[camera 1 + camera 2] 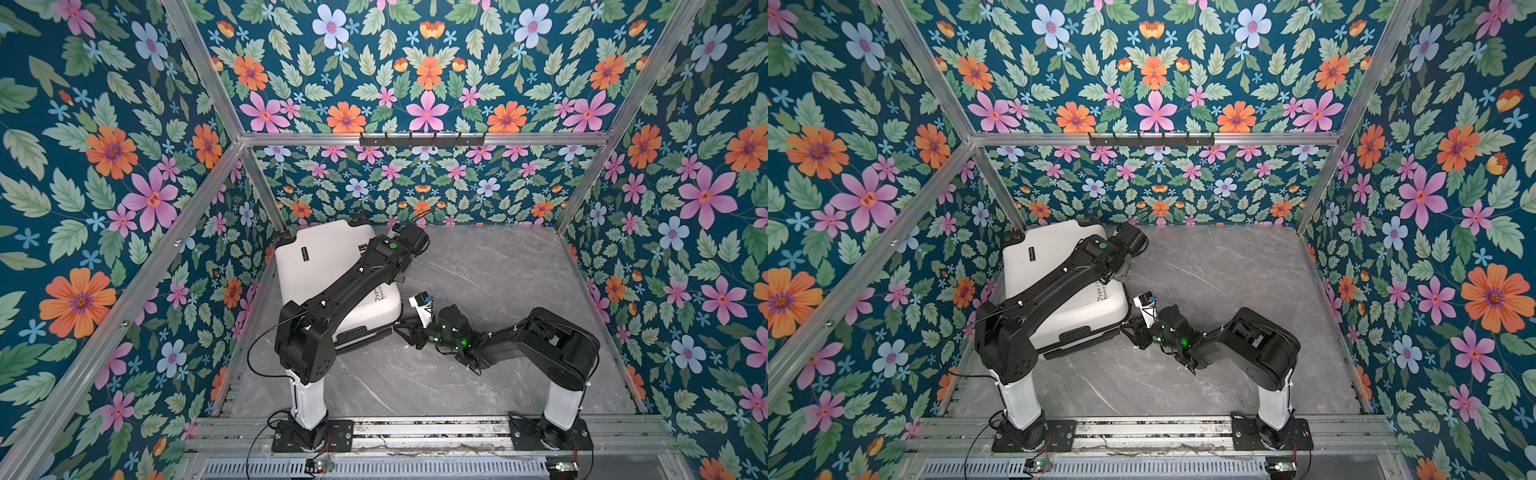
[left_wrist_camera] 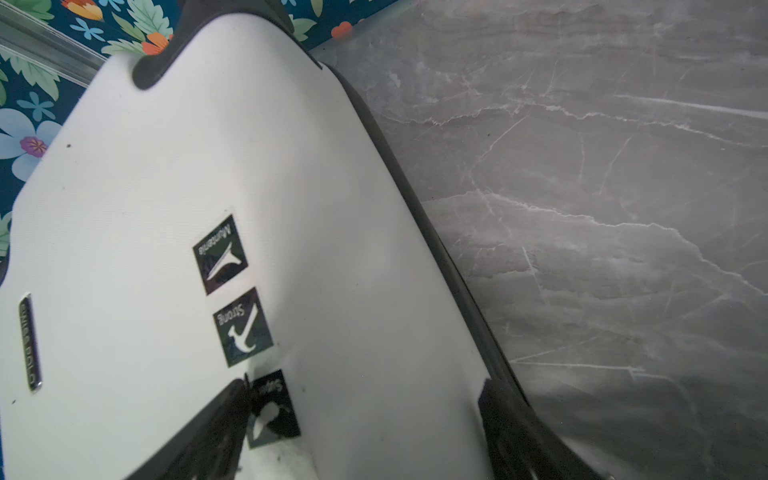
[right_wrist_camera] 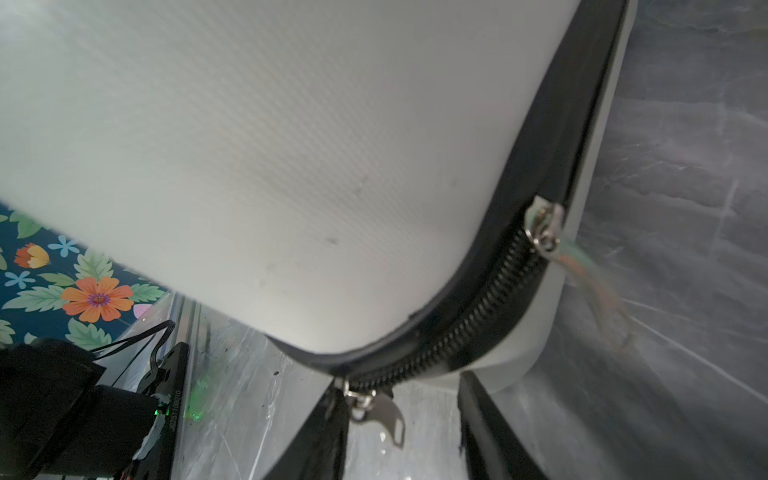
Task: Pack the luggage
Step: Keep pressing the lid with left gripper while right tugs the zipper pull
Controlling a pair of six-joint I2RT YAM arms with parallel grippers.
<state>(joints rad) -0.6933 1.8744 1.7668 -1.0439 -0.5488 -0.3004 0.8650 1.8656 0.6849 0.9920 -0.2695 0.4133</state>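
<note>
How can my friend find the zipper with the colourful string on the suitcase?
Look for the white luggage lying flat at the back left of the table. Follow its black zipper round the corner nearest the right gripper. One silver slider trails a pale, colourful string; the other carries only a plain metal tab.

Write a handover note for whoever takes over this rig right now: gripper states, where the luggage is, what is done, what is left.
Left gripper: open, over the white lid of the luggage.
Right gripper: closing at the luggage's near right corner, a zip pull between its fingers, unclamped.
Luggage: lying flat, shut, at the back left of the table.
Done: lid down.
Left: run the zip round; how far it is closed cannot be told.
</note>
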